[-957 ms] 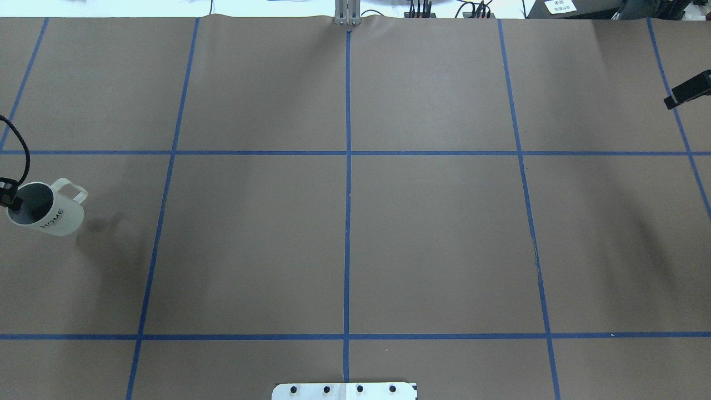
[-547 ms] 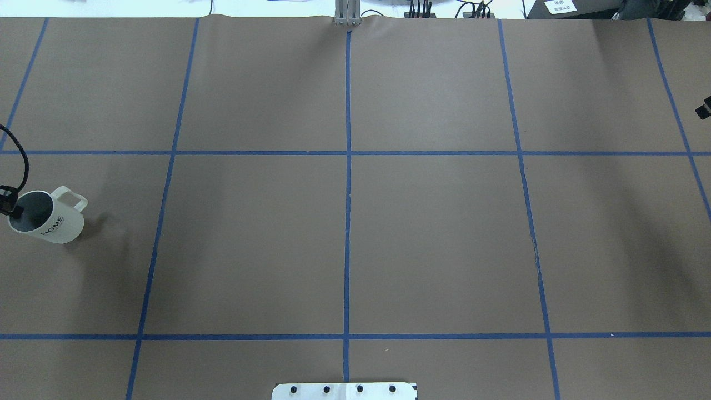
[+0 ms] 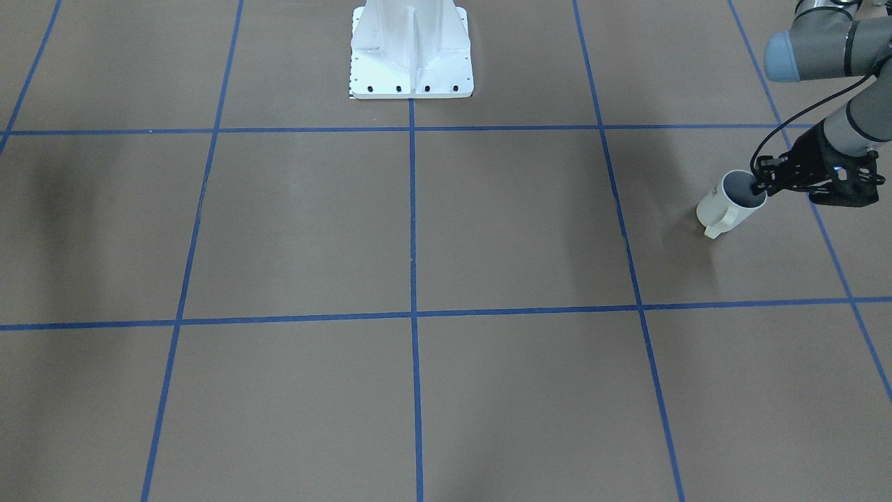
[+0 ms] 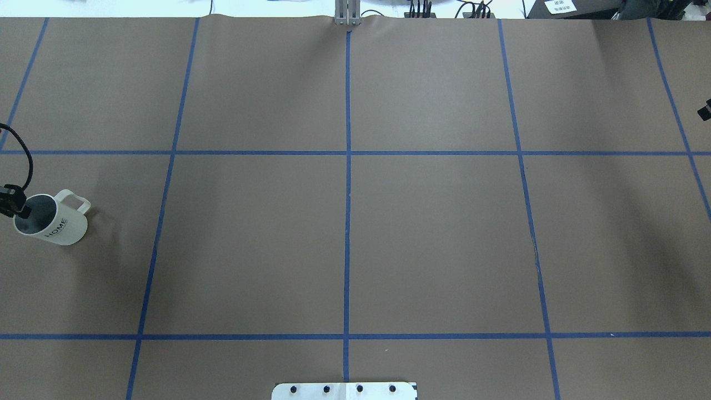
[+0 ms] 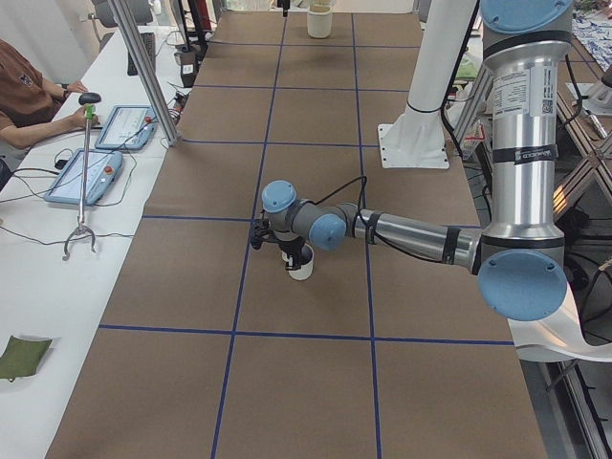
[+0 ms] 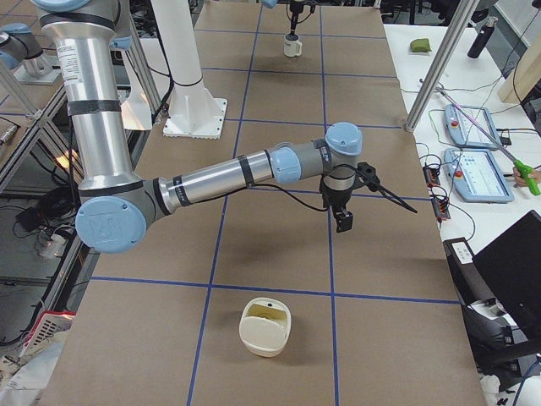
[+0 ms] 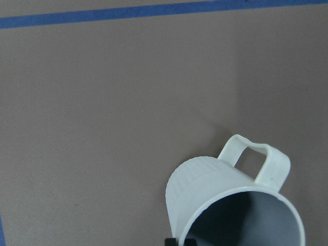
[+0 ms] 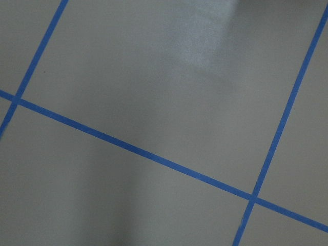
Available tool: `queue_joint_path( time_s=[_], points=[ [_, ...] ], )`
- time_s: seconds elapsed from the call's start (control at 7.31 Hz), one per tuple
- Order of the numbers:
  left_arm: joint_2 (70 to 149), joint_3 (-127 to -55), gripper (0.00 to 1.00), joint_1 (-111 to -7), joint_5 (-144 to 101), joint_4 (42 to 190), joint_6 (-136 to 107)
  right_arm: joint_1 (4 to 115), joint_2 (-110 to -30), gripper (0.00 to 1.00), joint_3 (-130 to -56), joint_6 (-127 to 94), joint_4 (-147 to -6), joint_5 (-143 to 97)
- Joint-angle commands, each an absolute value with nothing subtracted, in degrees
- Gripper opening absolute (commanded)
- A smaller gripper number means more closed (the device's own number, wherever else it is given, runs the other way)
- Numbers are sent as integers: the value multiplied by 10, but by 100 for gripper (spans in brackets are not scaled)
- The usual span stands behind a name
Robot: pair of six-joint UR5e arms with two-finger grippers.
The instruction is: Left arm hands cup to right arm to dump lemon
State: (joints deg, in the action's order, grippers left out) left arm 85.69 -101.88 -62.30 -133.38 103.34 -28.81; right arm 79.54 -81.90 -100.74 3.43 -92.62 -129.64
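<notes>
Left gripper (image 3: 757, 187) opening around the rim of the white cup (image 3: 725, 206), cup sitting upright at the table's (image 4: 355, 250) left end, right gripper (image 6: 342, 222) hovering well apart, empty, whether open or closed impossible to tell.

Legible markings: one word only.
The cup (image 4: 53, 225) is displaying "HOME" in dark capitals on its white side in the overhead view; a white label (image 4: 560, 5) at the far right edge is carrying print too small to read.

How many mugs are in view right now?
1: the white mug at the left end of the table, its rim between the left gripper's opening fingers. None seems hidden.
</notes>
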Motion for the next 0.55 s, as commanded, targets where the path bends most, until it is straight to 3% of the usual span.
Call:
queue_joint_path(
  time_s=[0.0, 0.41],
  points=[
    [857, -1040, 100, -649, -1341, 1032, -287, 799, -818, 100, -1012, 34, -926, -1296],
    [851, -1075, 100, -757, -1355, 1028, -229, 844, -854, 100, -1012, 32, -925, -1304]
  ],
)
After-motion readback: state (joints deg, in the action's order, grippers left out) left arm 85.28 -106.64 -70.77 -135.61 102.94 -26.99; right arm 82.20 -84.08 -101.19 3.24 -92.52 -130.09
